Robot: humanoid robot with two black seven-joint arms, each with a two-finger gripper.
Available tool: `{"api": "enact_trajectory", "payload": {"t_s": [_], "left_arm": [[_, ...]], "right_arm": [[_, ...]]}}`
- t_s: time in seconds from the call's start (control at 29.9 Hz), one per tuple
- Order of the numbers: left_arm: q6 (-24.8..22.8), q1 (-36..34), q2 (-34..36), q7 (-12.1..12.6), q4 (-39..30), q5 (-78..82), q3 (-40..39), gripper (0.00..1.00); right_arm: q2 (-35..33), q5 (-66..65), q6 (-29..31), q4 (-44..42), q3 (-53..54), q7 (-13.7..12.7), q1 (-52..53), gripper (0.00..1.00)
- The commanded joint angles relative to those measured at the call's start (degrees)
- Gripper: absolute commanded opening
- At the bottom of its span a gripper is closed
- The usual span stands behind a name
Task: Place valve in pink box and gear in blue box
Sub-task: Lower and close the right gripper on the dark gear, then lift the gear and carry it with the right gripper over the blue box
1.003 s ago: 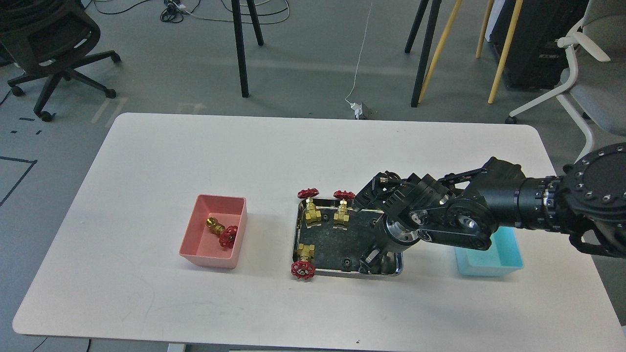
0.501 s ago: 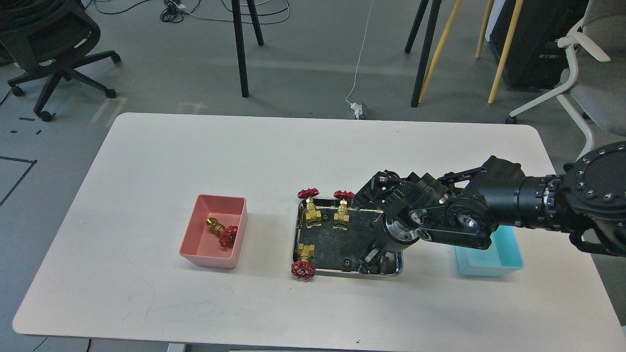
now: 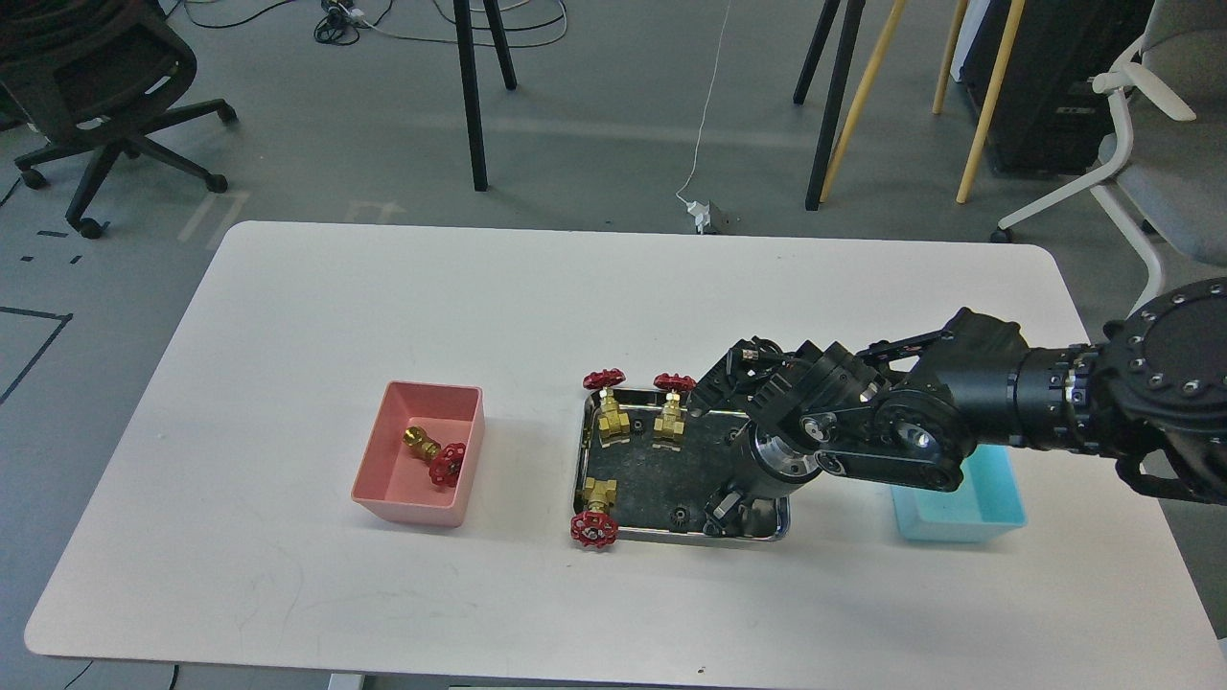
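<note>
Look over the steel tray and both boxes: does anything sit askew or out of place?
Yes. The three valves on the steel tray overhang it: two handwheels poke past the far rim, one past the near-left corner. The valve in the pink box lies tipped over.

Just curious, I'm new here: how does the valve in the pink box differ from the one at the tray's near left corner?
The valve in the pink box lies alone in the pink box. The valve at the near left corner sits in the steel tray, its handwheel hanging over the rim, beside two others. Both have brass bodies and red handwheels.

Right pincer [image 3: 726,511] down, state unclear
</note>
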Motion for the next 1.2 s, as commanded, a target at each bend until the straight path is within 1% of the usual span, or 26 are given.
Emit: {"api": "enact_trajectory", "payload": {"t_s": [0.0,0.2,0.3,0.47,0.57,0.67,0.8,0.9,1.04,1.17], "left_arm": [[0.05,0.07,0.0,0.0,0.13,0.0,0.0,0.94],[0.05,0.07,0.08,-0.09,0.13,0.0,0.08,0.94],[0.05,0.07,0.0,0.0,0.05,0.0,0.08,0.94],[-0.13,0.16,0.0,0.0,0.04,0.0,0.17,0.94],[-0.3,0.16,0.09,0.0,0.04,0.09,0.17,0.94],[-0.22,0.25,-0.09,0.0,0.04,0.09,0.17,0.94],[-0.13,0.42,-0.35,0.0,0.04,0.09,0.17,0.94],[-0.04,0.51,-0.88,0.0,0.04,0.09,0.17,0.94],[-0.13,0.25,-1.76,0.0,0.04,0.09,0.17,0.94],[-1.27,0.77,-2.37,0.09,-0.13,0.88,0.61,0.94]], "right_arm": [[0.0,-0.09,0.0,0.18,0.0,-0.09,0.07,0.14],[-0.26,0.79,0.0,0.09,1.31,0.0,2.7,0.1],[-0.62,1.84,0.0,0.09,5.0,0.0,5.52,0.09],[-2.98,2.11,0.0,1.67,6.77,0.0,8.24,0.09],[-9.12,2.81,0.0,4.91,7.47,0.0,9.39,0.09],[-18.78,2.99,0.0,8.87,7.56,0.0,10.0,0.09],[-33.63,2.9,0.0,14.32,7.56,0.09,9.3,0.09],[-41.37,2.73,0.0,17.13,7.56,0.09,7.29,0.09],[-47.45,2.29,0.0,18.64,7.82,0.09,3.16,0.1],[-47.73,2.11,0.0,18.55,10.71,0.09,-0.27,0.1]]}}
